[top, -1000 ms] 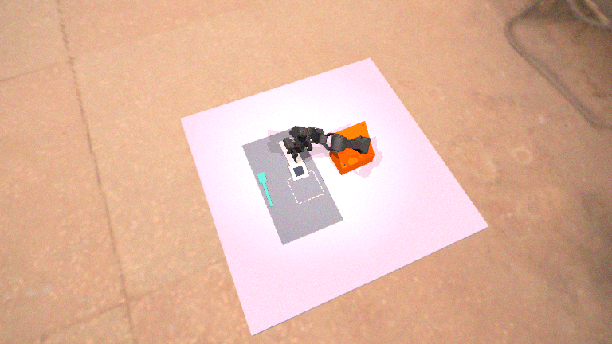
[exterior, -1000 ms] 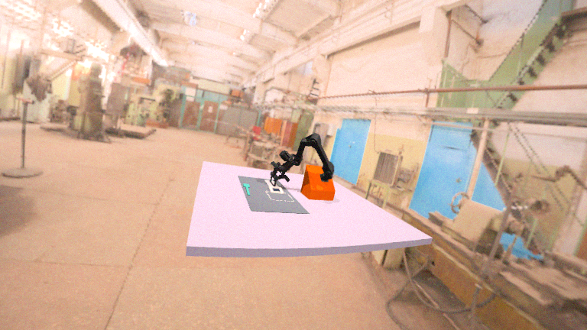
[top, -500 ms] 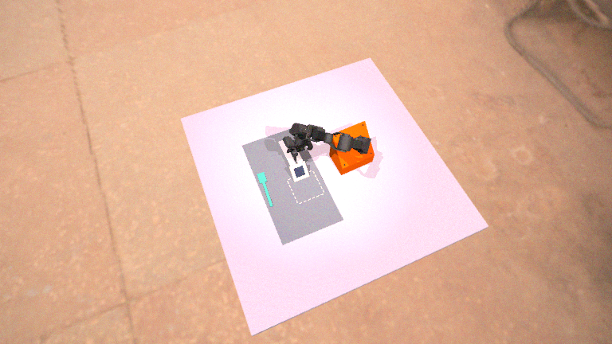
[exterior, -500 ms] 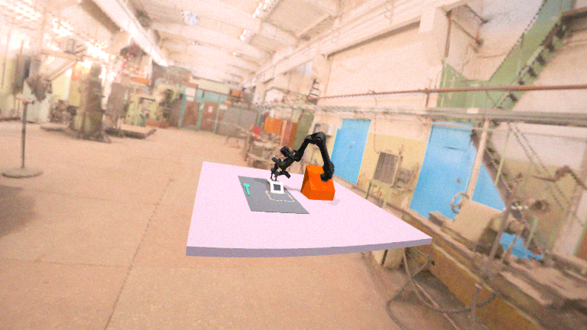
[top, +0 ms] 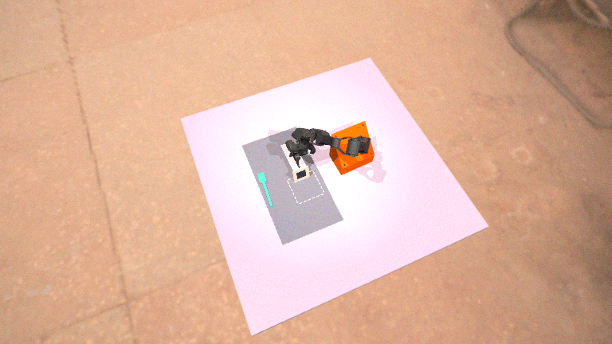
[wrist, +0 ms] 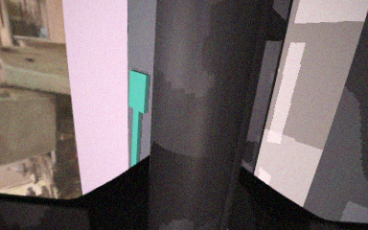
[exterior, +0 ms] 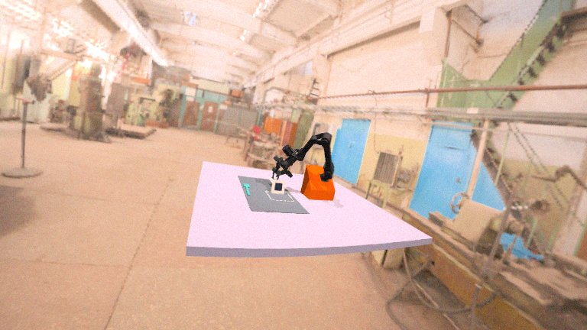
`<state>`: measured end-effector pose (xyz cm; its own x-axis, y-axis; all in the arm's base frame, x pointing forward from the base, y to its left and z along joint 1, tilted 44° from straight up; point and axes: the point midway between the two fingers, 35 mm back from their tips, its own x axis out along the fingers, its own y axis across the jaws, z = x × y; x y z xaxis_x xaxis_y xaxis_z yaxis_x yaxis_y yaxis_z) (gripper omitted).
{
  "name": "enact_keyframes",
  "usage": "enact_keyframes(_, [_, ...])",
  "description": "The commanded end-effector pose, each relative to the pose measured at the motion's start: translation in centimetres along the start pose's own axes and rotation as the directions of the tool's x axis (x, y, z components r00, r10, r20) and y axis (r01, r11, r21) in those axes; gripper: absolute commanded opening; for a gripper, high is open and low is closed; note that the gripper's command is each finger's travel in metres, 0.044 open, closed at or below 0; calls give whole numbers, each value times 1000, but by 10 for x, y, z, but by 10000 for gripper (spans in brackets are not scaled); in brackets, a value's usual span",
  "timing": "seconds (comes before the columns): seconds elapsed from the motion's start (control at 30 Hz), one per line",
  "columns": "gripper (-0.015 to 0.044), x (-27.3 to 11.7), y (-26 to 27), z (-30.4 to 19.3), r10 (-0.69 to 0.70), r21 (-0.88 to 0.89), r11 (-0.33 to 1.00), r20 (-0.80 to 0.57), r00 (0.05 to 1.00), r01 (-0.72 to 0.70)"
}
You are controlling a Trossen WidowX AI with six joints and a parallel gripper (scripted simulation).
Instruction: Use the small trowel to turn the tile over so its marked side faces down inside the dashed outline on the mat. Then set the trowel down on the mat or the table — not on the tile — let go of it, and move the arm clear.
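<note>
The tile, cream with a dark square mark, is tipped up steeply at the arm-side edge of the dashed outline. Its mark shows in the top and exterior views. My gripper is shut on the small dark trowel, just behind the tile. The trowel's shaft fills the middle of the wrist view. Its blade is too small or hidden to tell, as is any contact with the tile.
A turquoise flat-headed tool lies on the grey mat, left of the outline. A pale strip lies under the gripper. The orange base block stands to the right on the pink table.
</note>
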<state>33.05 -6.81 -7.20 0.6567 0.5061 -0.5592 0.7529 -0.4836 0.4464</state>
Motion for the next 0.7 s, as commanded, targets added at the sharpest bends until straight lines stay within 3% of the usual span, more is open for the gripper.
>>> enact_keyframes(0.0, [0,-1,2,-12,7,-5,1000,3,1000,-7])
enact_keyframes(0.33, [0,1,0,-25,7,-4,1000,2,1000,-7])
enact_keyframes(0.67, [0,-15,14,16,6,-12,1000,8,1000,-5])
